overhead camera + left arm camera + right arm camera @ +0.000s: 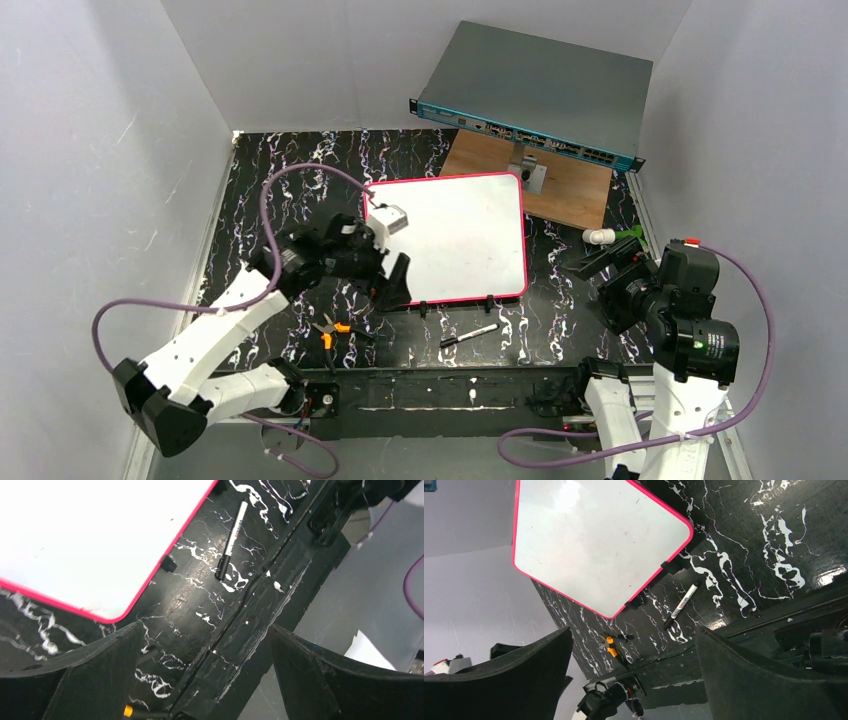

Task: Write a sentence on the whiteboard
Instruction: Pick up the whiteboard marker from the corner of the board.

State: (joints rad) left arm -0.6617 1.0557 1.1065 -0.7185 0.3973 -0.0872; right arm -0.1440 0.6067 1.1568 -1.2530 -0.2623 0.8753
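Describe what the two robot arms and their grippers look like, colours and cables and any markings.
The left arm and right arm have white link shells with black joint housings. A purple cable runs along each. The right arm carries a green light on a black joint. The left gripper and right gripper have broad, matte black, tapering fingers.

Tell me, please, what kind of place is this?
Probably a robotics lab test cell: plain grey walls box in a black marbled table, and unrelated props sit there, a whiteboard, a marker and a network switch.
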